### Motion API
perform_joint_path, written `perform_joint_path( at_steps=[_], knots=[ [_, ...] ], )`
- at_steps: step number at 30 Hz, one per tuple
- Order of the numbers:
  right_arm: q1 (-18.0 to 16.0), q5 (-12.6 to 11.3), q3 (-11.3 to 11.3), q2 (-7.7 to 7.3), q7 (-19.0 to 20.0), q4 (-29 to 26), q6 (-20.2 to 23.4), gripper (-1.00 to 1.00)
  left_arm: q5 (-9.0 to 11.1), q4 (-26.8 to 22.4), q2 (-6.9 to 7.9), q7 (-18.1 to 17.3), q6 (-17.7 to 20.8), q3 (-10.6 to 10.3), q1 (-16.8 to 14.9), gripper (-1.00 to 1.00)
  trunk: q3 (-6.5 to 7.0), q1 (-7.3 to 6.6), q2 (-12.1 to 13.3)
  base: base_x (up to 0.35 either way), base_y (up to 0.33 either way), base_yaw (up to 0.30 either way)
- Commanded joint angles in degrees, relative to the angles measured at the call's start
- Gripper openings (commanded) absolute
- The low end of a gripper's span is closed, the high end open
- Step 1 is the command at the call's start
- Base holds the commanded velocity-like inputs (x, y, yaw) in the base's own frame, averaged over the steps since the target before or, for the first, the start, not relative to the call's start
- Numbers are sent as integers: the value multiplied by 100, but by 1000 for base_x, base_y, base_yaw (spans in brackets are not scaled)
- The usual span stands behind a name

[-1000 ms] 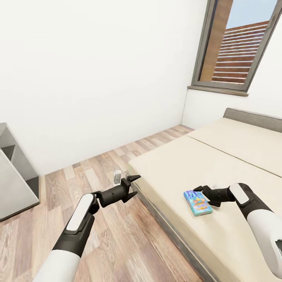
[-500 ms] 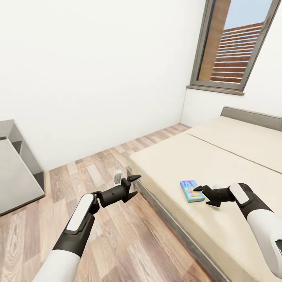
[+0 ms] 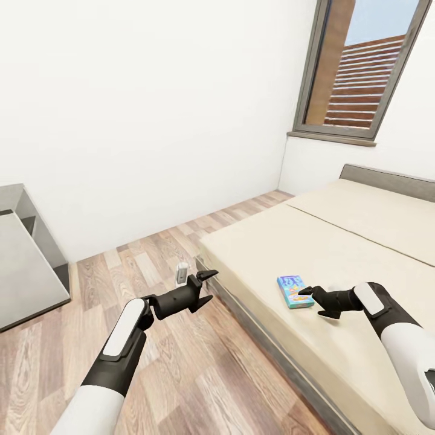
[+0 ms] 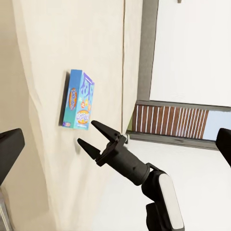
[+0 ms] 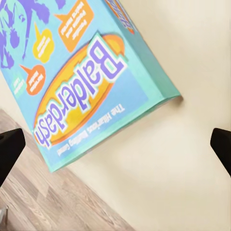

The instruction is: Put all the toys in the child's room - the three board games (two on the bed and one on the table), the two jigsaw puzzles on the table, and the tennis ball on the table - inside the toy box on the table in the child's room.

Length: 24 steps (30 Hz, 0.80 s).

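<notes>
A small blue-purple board game, printed "Balderdash", lies flat on the beige mattress of the bed near its floor-side edge. In the head view my right gripper is open just behind the box's near end, one fingertip at its corner, nothing between the fingers. The right wrist view shows the board game close up on the mattress. From the left wrist camera the board game lies just beyond the open right gripper. My left gripper hangs open over the plank floor by the bed's corner.
A small white-grey part of my left gripper shows at the bed's corner. A grey cabinet is at the left against the white wall. A window is above the bed's head. Open wood floor lies between me and the bed.
The whole view has shifted a little. A second ago the right gripper's fingertip was at the board game's corner; now it is still there. The left arm looks unchanged.
</notes>
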Motion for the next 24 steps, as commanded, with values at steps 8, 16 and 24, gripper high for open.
perform_joint_path(
  at_steps=[8, 16, 24],
  knots=[
    [0, 125, -21, 1, 14, 2, 38, 100, 57, -6, -2, 57, 11, 1, -2, 100, -6, -1, -2, -5, 0, 7],
    [0, 125, -22, 2, 14, 2, 38, 100, 56, -6, -2, 57, 11, -4, -6, 100, -6, -1, -2, -1, 0, 133],
    [0, 125, -22, 2, 14, 2, 38, 100, 56, -6, -2, 57, 11, -6, -7, 100, -6, -1, -2, 0, 0, 132]
  ],
)
